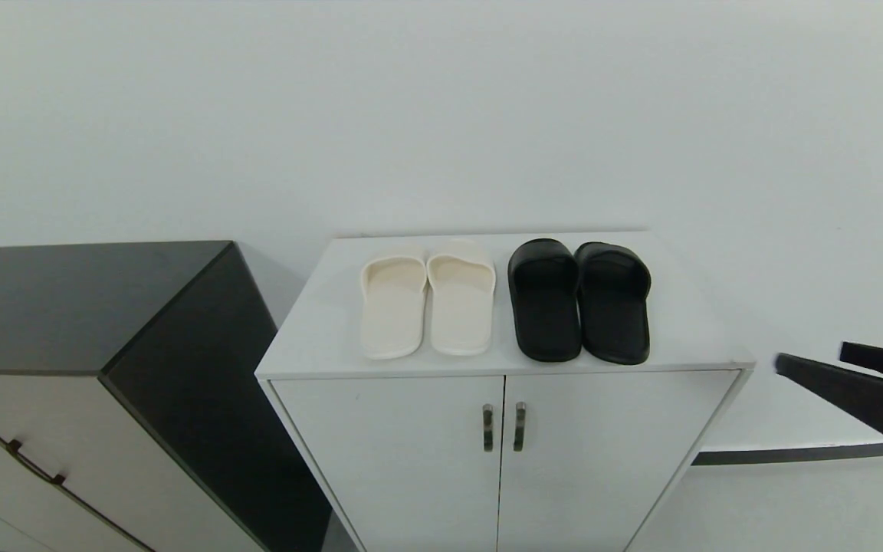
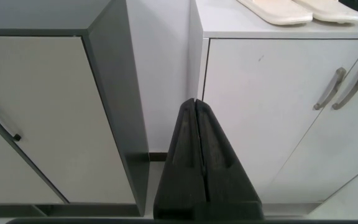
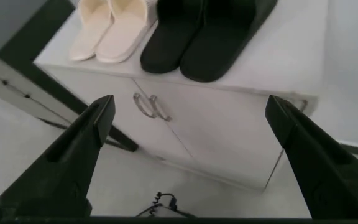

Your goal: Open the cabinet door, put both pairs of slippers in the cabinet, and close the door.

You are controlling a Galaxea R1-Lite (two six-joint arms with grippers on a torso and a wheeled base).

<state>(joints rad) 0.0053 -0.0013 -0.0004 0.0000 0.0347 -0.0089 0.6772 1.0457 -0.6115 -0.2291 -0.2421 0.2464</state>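
Note:
A white cabinet (image 1: 503, 460) stands against the wall with both doors shut and two metal handles (image 1: 503, 426) at the centre seam. On its top lie a cream pair of slippers (image 1: 428, 305) and a black pair of slippers (image 1: 579, 299), side by side. My right gripper (image 1: 817, 362) is open, out to the right of the cabinet at about the height of its top; in the right wrist view its fingers (image 3: 86, 140) spread wide above the handles (image 3: 148, 106). My left gripper (image 2: 196, 106) is shut, low before the gap between the two cabinets.
A dark cabinet (image 1: 104, 368) with pale drawer fronts and a bar handle (image 1: 35, 464) stands close to the left of the white one. A white wall runs behind both. A dark baseboard strip (image 1: 786, 455) lies to the right.

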